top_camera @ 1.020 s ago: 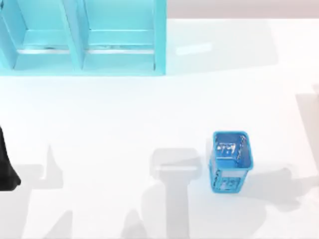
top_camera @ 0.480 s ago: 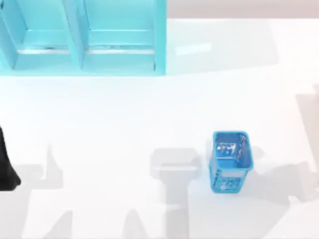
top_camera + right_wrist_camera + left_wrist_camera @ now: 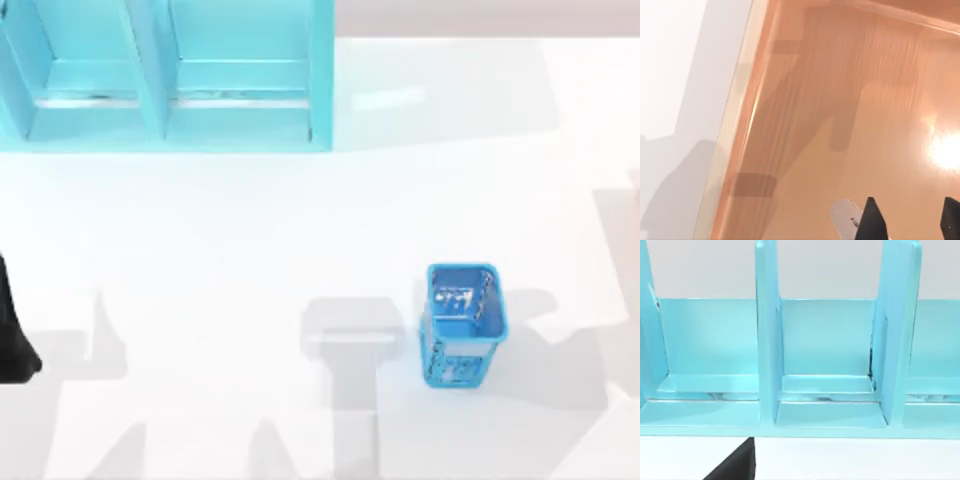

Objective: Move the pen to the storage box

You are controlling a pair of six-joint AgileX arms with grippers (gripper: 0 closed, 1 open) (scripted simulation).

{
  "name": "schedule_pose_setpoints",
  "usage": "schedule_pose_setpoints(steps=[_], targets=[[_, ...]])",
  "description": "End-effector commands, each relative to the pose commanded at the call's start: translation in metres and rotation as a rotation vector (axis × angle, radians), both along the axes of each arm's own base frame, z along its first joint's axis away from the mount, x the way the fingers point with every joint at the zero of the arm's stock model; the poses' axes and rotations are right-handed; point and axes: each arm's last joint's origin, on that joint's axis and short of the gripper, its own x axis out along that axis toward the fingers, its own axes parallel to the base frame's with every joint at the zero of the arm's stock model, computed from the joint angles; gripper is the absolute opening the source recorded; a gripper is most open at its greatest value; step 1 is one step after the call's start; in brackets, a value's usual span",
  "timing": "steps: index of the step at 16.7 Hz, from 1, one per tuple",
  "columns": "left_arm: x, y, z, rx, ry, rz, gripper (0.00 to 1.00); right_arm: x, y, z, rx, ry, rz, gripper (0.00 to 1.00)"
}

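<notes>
Orange-brown storage box (image 3: 805, 100) right under the right gripper (image 3: 910, 220). Claw wide apart, holding nothing, with bare box floor between the two dark fingers (image 3: 872, 221). Silver-grey end of the pen (image 3: 844, 216) down on the box floor, just beside one finger and outside the gap. Blue mesh cup (image 3: 461, 322) standing on the white table (image 3: 250, 230), toward the right. Blue shelf (image 3: 160, 75) at the far left corner. Left arm (image 3: 12, 340) parked at the table's left edge.
</notes>
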Motion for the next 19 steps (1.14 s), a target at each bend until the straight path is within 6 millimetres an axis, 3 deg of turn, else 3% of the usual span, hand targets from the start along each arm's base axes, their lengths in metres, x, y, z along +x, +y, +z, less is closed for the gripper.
schedule_pose_setpoints(steps=[13,19], targets=[[0.0000,0.0000,0.0000,0.000,0.000,0.000,1.00,0.0000,0.0000,0.0000,0.000,0.000,0.000,0.98],[0.0000,0.0000,0.0000,0.000,0.000,0.000,1.00,0.0000,0.0000,0.0000,0.000,0.000,0.000,1.00]])
